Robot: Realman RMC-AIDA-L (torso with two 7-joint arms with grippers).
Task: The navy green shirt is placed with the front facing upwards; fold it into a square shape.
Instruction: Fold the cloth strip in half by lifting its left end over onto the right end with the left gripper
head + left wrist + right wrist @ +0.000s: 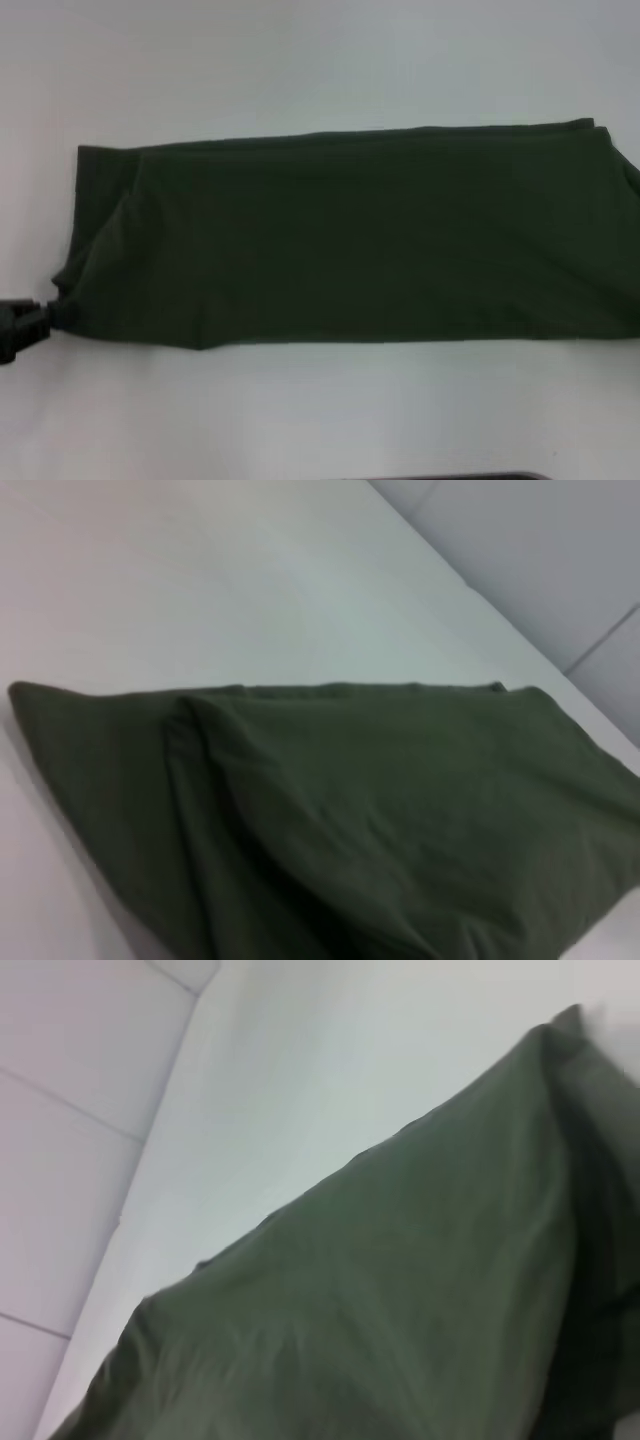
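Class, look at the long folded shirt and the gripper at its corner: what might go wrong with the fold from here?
1. The left gripper meets the navy green shirt only at its near left corner; a thin pinch may slip.
2. That end is already rumpled and layered, so creases could get folded in.
3. The shirt's right end runs out of the head view, so misalignment there might go unseen.

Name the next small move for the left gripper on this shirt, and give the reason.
Probably lay the near left corner down and let go. In the head view the navy green shirt lies as a long band across the white table, far wider than deep, so it is not yet square. The left gripper is at that near left corner; it most likely pinches the cloth.
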